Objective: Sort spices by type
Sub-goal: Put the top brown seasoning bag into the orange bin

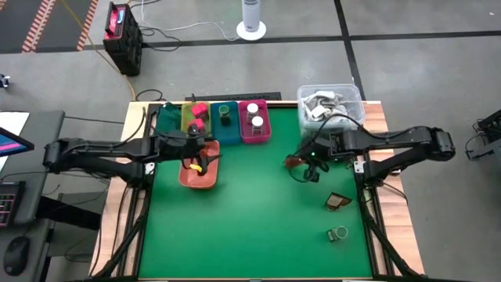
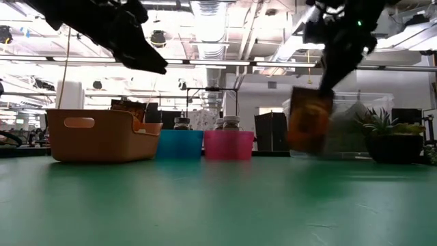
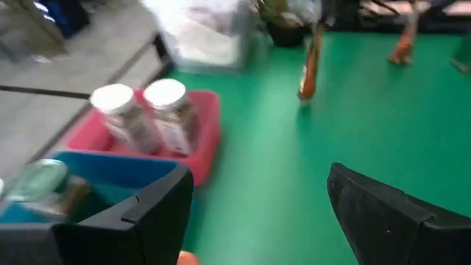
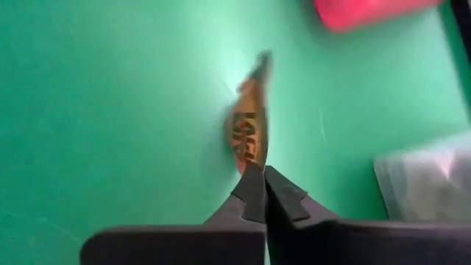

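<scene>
My right gripper [image 4: 263, 184] is shut on a brown wedge-like packet [image 4: 250, 132] and hangs over the green table's right half [image 1: 308, 163], in front of the clear tub. A second brown packet [image 1: 338, 202] and a dark green jar [image 1: 338, 233] lie on the mat near the right edge. My left gripper [image 3: 257, 213] is open and hovers over the salmon tray [image 1: 205, 178], touching nothing. Two pink blocks sit in the yellow tray [image 1: 188, 119], a green jar in the teal tray [image 1: 227, 131], and two white-capped jars [image 3: 147, 118] in the magenta tray [image 1: 254, 138]. My right gripper pinches the brown packet by its upper edge [image 4: 254, 163] between the two fingertips, coming from above and pointing down. The packet [image 2: 308, 123] hangs below the fingers, lifted clear of the mat and edge-on to the wrist camera.
The clear plastic tub [image 1: 348, 98] of white-grey things stands at the far right corner, just behind my right arm. The three trays line the far edge, and the salmon tray [image 2: 102, 135] sits nearer, on the left. Bare green mat [image 1: 250, 227] lies at the middle and near side.
</scene>
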You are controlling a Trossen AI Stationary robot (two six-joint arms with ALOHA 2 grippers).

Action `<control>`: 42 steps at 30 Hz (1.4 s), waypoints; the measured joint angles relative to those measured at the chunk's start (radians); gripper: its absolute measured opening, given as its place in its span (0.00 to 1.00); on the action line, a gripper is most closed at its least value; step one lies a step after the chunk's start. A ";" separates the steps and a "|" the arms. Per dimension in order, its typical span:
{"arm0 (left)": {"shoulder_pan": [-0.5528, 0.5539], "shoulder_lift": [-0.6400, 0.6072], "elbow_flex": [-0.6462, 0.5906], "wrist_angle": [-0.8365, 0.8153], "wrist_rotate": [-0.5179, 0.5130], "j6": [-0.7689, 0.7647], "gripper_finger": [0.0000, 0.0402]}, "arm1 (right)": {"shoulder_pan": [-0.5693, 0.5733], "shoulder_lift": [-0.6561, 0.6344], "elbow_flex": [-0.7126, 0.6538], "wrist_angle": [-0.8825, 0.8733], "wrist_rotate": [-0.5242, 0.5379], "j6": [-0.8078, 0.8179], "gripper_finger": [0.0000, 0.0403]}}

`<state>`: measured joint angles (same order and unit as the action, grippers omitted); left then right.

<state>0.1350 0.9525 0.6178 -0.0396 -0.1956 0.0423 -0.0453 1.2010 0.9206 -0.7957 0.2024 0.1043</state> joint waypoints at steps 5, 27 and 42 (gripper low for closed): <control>-0.032 0.118 0.006 0.077 0.012 -0.021 0.74 | 0.056 0.055 0.072 0.039 0.000 0.014 0.03; -0.085 0.343 0.236 0.146 0.068 0.048 0.74 | 0.100 0.491 0.547 0.071 0.002 -0.008 0.04; -0.090 0.343 0.236 0.166 0.098 0.077 0.52 | 0.100 0.489 0.550 0.183 0.004 -0.026 0.04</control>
<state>0.0452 1.2957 0.8536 0.1268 -0.0975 0.1196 0.0547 1.6897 1.4708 -0.6132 0.2066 0.0780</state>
